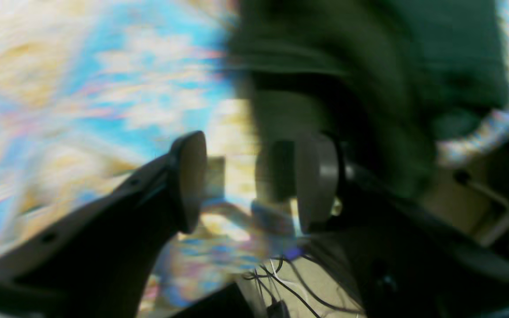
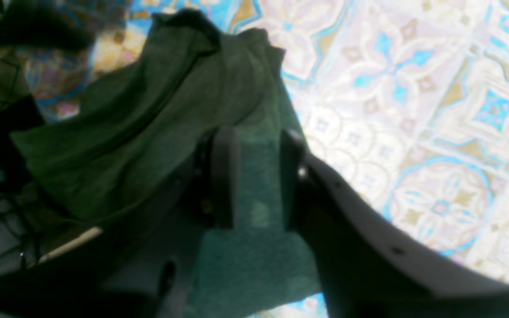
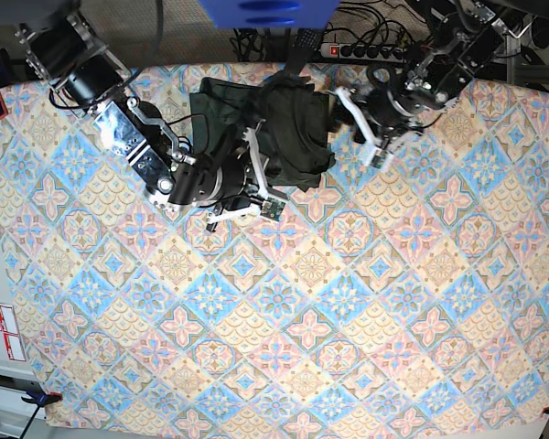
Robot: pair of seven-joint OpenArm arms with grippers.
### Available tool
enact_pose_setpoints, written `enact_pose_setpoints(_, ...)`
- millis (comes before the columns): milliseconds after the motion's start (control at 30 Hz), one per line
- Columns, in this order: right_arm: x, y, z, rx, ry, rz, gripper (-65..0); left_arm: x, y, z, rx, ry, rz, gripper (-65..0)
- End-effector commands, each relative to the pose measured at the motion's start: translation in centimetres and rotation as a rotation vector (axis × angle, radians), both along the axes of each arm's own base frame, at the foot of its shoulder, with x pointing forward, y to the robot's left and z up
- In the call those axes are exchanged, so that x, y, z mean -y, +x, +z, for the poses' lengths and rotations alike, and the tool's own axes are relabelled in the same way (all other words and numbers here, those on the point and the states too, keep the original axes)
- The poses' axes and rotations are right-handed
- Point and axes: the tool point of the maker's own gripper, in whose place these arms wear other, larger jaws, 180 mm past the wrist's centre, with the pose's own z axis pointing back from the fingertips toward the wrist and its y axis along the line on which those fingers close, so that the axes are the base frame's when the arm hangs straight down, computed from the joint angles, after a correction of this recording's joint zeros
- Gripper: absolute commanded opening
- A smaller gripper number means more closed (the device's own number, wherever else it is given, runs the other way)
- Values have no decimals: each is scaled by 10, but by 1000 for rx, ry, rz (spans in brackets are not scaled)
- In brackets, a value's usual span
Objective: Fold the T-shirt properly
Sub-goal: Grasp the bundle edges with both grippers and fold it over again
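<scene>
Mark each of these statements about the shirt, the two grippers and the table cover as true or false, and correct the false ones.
1. The T-shirt lies spread out flat. False: it is bunched in a heap near the table's far edge.
2. The right gripper has shirt fabric between its jaws. True.
3. The left gripper is clamped on the shirt. False: its jaws stand apart with nothing between them, beside the shirt.
4. The tablecloth is plain white. False: it carries a blue, pink and tan tile pattern.
5. The shirt is dark green and unprinted. True.
</scene>
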Motion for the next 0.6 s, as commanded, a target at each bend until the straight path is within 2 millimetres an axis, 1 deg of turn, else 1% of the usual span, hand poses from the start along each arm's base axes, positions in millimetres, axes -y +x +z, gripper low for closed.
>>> enact_pose_setpoints(0, 0, 8, 6, 17, 17, -5, -501, 9, 3, 8, 27, -23, -26, -324)
enact_pose_setpoints(67, 0, 10, 3, 15, 32, -15, -506, 22, -2, 8, 20, -37, -67, -324)
enact_pose_setpoints(167, -4, 13, 5, 26, 68, -21, -548, 40, -10, 9, 13, -57, -120, -328)
enact_pose_setpoints(233, -5, 14, 5, 29, 79, -25, -565, 52, -13, 9, 8, -73, -146, -367)
enact_pose_setpoints(300, -6, 14, 5, 31, 84, -25, -559, 61, -16, 7, 19, -69, -176, -434)
enact_pose_setpoints(333, -6, 14, 6, 32, 84, -26, -560, 64, -16, 4, 25, -56, -190, -459)
enact_pose_setpoints(400, -2, 20, 8, 39, 88, -47, -560, 64, -18, -8, 33, -12, -215, -463)
enact_pose_setpoints(567, 7, 31, 13, 55, 95, -91, -560, 42, -16, -35, 28, 100, -215, -466)
